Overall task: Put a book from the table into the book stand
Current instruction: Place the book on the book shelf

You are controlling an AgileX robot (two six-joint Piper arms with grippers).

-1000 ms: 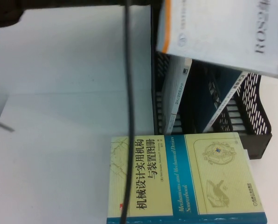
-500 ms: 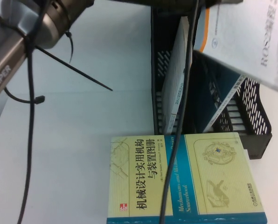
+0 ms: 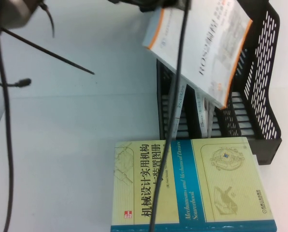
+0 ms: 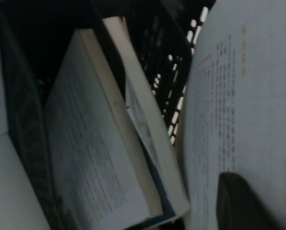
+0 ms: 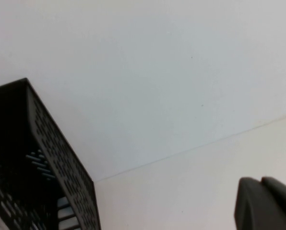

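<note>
The left claw (image 4: pixel 239 201), closed on the white book (image 3: pixel 202 48), holds it tilted above the black book stand (image 3: pixel 260 96); the right claw (image 5: pixel 268 203) is shut, empty, near the stand over the desk (image 3: pixel 62 145).

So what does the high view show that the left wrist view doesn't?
Only the high view shows the yellow book lying flat on the table in front of the stand. Only the left wrist view shows a dark finger of the left hand against the white book's cover. Both show the white book held over the black book stand and the books leaning inside.
</note>
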